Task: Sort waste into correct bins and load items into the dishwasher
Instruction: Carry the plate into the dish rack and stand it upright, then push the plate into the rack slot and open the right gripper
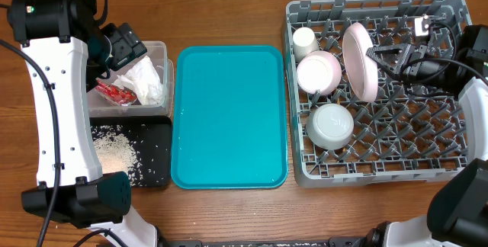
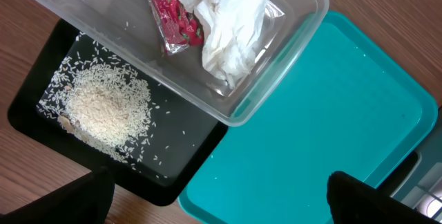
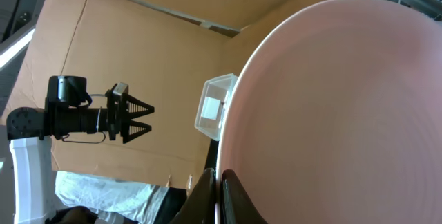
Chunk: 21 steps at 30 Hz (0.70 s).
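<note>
Nearest the arms' bases, the black tray [image 1: 162, 129] holds the rice [image 1: 114, 152]. The teal tray [image 1: 229, 117] lies beside it on the surface [image 1: 229, 11], and a pale bowl [image 1: 330, 125] sits in the rack [image 1: 412, 148]. Further back, the left pincer [image 2: 221, 182] hangs spread wide and empty above the tub [image 1: 158, 47], where the napkin [image 1: 145, 79] and wrapper [image 1: 114, 93] lie. Level with it, the plate [image 1: 360, 60] stands on edge among the rack's pegs, just beside the pink bowl [image 1: 318, 72]. The right pincer [image 1: 379, 53] is pinching its upper rim. Farthest back sits the cup [image 1: 305, 41].

The plate is likely stiff, smooth and breakable. Gripped by a thin rim it could swing or slip, so the top of the rim, with the pegs bearing the weight, seems the safest hold.

Only the right wrist view shows the rim running down between the fingers. Only the overhead shows which pegs the plate stands among. The left wrist view shows most clearly the wrapper touching the napkin. No view shows chopsticks.
</note>
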{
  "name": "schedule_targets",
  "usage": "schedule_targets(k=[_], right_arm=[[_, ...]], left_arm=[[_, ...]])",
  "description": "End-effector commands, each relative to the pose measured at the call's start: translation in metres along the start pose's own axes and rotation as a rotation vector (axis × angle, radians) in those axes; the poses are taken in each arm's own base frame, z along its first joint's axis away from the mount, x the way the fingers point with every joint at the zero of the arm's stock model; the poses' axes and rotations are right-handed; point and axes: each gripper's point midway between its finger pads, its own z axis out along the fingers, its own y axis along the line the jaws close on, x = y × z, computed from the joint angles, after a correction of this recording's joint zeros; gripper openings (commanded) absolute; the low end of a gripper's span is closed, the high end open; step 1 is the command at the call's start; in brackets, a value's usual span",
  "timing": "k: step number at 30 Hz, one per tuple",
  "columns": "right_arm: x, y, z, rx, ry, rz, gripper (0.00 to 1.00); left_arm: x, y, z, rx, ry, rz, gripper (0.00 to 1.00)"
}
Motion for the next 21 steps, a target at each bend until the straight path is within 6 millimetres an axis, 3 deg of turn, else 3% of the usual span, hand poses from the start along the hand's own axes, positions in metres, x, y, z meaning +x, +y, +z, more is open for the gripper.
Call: schedule_targets(k=[1,4,10,21], right_arm=[[0.001,-0.006,0.003,-0.026,0.008,0.040,0.04],[-0.003,0.008,0.002,-0.108,0.009,0.069,0.04],[-0.007,-0.001,0.002,-0.053,-0.002,0.081,0.04],[-0.008,-0.068,-0.007,0.340,-0.050,0.117,0.04]], left_arm=[[0.001,-0.002,-0.004,0.011,-0.008,0.018,1.00],[0.001,-0.002,-0.004,0.011,-0.008,0.018,1.00],[0.001,-0.002,-0.004,0.011,-0.008,0.018,1.00],[0.001,-0.002,-0.004,0.011,-0.008,0.018,1.00]])
